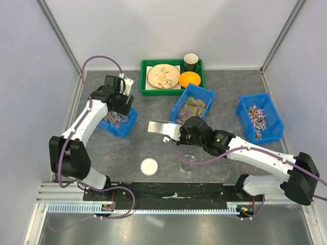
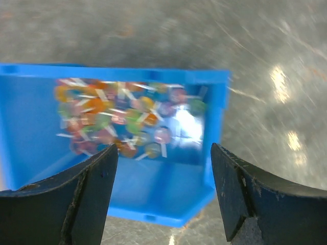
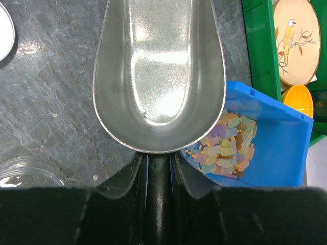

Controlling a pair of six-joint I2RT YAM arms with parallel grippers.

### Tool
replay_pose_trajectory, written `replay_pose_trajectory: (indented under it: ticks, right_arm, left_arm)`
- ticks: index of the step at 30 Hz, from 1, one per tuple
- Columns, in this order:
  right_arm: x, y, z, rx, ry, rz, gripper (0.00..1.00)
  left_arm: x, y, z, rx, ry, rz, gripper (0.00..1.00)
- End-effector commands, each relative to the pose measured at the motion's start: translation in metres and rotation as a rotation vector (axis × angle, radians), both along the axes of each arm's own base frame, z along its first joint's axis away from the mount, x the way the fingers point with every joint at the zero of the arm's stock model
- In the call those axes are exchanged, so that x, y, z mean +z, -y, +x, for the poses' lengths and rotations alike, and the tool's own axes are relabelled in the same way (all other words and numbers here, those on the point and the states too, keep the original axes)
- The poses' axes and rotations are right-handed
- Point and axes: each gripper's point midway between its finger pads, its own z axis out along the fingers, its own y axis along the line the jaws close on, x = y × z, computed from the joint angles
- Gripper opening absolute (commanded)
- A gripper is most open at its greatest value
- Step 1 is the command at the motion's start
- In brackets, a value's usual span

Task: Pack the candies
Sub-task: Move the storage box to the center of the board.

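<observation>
Top external view shows a dark grey stone-patterned table (image 1: 127,148) with two black-and-white arms reaching over it from the near edge. At the back sits a green plastic tray (image 1: 145,69) holding a round plate painted with a bird (image 1: 163,76), an orange bowl (image 1: 189,79) and a dark green cup (image 1: 191,62). Three blue plastic bins stand on the table: the left bin (image 1: 127,127) under the left arm, the middle bin (image 1: 204,94) of flat pastel packets, and the right bin (image 1: 273,115) of tiny white-pink-purple sweets. Near the front lie a small white round lid (image 1: 149,166) and a clear glass jar (image 1: 188,163), standing apart from each other. A shiny metal scoop (image 3: 158,76) with an empty bowl is clamped by its dark handle in the right gripper (image 3: 159,176), whose fingers are closed tight on it, just beside the middle bin's near corner. The left gripper (image 2: 163,194) hangs above the left bin with its black fingers spread wide and nothing between them. Below it, the candies (image 2: 122,120), small wrapped sweets in mixed bright colours, lie heaped toward one end of that bin, blurred in the left wrist view.
</observation>
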Motion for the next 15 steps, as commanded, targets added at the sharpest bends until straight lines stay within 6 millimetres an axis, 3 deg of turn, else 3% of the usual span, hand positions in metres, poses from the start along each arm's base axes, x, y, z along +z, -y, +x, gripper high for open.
replay_pose_trajectory:
  ticks: [1,15]
  right_arm:
    - [0.025,-0.002,0.01,-0.03,0.072,0.072,0.0]
    - [0.083,0.023,0.016,-0.092,0.209,0.187,0.0]
  left_arm:
    - [-0.028,0.002,-0.022,-0.084,-0.118,0.042,0.8]
    - [-0.095,0.049,-0.067,-0.235,-0.379,-0.051,0.78]
